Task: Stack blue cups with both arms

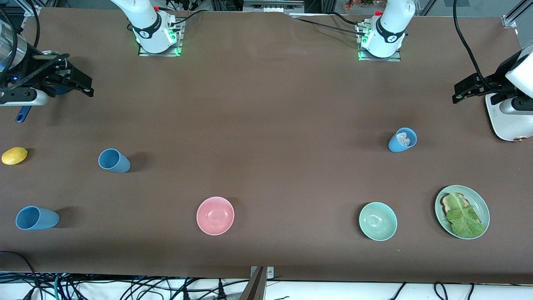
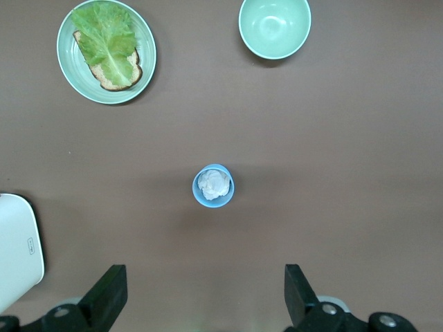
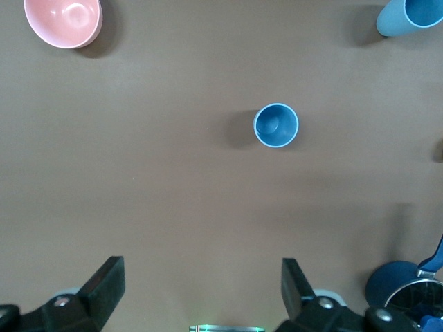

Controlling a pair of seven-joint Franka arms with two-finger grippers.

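Nothing grasped yet: left gripper [image 1: 458,95] and right gripper [image 1: 85,85] hover, jaws wide and empty; next, each descends on a blue cup [image 1: 113,160].

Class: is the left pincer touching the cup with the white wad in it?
Apart. Left wrist view shows bare table between the pincer and the cup.

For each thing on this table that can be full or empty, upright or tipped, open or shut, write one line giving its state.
Blue cup with paper: upright, a crumpled white wad inside.
Middle blue cup: upright, empty.
Corner blue cup: upright, empty.
Pink bowl: upright, empty.
Mint bowl: upright, empty.
Green plate: holds toast under a lettuce leaf.
Left gripper: open, holding nothing, over bare table.
Right gripper: open, holding nothing, over bare table.
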